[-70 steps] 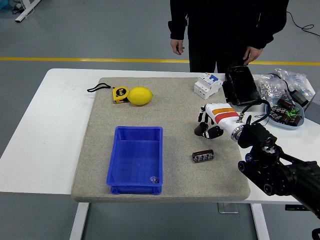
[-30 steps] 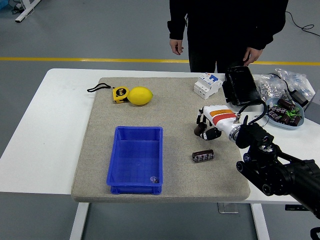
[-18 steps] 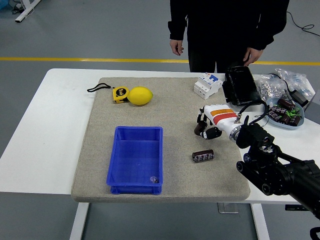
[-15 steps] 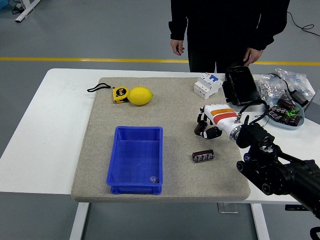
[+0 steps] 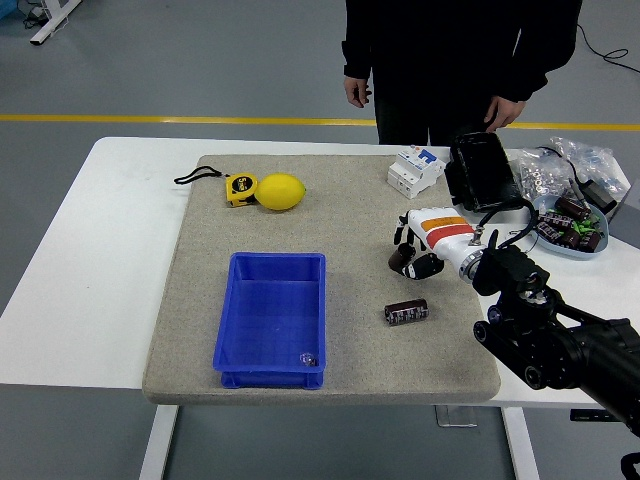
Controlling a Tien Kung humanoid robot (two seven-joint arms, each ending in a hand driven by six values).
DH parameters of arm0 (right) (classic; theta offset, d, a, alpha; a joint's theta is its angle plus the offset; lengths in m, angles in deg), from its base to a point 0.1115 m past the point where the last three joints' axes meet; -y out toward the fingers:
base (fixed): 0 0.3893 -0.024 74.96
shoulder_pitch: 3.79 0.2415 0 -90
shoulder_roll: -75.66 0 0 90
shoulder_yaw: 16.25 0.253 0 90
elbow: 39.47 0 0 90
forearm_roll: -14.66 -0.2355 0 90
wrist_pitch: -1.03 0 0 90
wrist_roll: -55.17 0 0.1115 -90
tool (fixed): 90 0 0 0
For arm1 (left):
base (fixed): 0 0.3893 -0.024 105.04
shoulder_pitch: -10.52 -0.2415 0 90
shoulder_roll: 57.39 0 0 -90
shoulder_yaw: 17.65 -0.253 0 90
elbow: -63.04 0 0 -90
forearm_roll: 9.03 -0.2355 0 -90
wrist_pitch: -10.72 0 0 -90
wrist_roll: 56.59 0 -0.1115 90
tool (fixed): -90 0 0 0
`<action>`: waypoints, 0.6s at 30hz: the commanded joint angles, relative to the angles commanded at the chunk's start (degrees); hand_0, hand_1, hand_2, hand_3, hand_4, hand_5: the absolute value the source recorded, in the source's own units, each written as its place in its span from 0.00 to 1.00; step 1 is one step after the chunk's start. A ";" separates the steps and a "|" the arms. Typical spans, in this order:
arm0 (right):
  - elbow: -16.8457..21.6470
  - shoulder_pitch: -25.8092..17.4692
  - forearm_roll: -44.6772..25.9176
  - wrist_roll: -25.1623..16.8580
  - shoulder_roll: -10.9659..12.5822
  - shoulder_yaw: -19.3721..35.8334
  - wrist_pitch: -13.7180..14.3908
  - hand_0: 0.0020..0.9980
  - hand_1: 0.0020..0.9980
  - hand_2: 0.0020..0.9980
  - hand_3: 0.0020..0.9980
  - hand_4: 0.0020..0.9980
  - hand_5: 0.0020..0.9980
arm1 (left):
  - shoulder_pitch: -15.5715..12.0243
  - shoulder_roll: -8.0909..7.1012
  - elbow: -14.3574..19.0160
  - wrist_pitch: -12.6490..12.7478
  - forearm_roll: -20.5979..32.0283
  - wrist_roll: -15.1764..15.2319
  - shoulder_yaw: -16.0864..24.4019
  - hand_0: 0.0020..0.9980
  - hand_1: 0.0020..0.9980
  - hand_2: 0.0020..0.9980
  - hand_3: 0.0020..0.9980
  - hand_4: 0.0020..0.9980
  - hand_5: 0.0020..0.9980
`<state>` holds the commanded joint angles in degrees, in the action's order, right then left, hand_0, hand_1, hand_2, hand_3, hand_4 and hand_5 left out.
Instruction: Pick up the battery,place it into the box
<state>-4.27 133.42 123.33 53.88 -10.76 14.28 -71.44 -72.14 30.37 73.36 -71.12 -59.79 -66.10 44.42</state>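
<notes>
The battery (image 5: pixel 406 313), a short dark cylinder, lies on its side on the grey mat, right of the blue box (image 5: pixel 236 325). A small clear object lies in the box's near right corner. My right hand (image 5: pixel 405 256), white with an orange stripe on its back, hovers over the mat a little behind the battery, apart from it. Its dark fingers hold another short dark cylinder. The black right arm (image 5: pixel 545 340) comes in from the lower right. The left arm is out of view.
A lemon (image 5: pixel 281 192) and a yellow tape measure (image 5: pixel 239 188) lie at the mat's back left. A white circuit breaker (image 5: pixel 414 169), a black device (image 5: pixel 480 170) and a tray of parts (image 5: pixel 572 226) stand at the back right. A person (image 5: pixel 450 60) stands at the far side.
My right hand has stayed in almost the same place behind the battery, with only small shifts. The battery and box have not moved. The person shifted slightly to the right.
</notes>
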 joint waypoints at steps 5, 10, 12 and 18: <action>-0.78 0.32 0.37 0.39 -0.28 -0.40 -0.55 0.15 0.33 0.44 0.49 0.87 0.18 | 0.06 0.00 0.00 -0.01 0.06 -0.01 -0.08 0.76 0.70 0.73 0.63 0.70 0.61; -1.62 0.52 0.56 0.60 -0.37 -0.93 -0.89 0.15 0.33 0.44 0.49 0.87 0.18 | 0.16 0.00 0.00 -0.01 0.28 0.03 -0.27 0.76 0.70 0.73 0.63 0.70 0.61; -1.78 0.54 0.60 0.59 -0.38 -1.05 -0.96 0.15 0.33 0.45 0.49 0.88 0.17 | 0.19 0.00 0.00 -0.01 0.31 0.04 -0.29 0.76 0.70 0.73 0.63 0.70 0.61; -1.89 0.74 0.90 0.39 -0.46 -1.26 -0.50 0.15 0.32 0.44 0.48 0.88 0.16 | 0.28 0.00 0.00 -0.04 0.27 0.01 -0.33 0.76 0.70 0.73 0.63 0.70 0.61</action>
<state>-6.16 134.16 124.23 54.27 -11.22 13.02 -71.94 -71.86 30.36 73.36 -71.16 -59.52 -66.10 44.08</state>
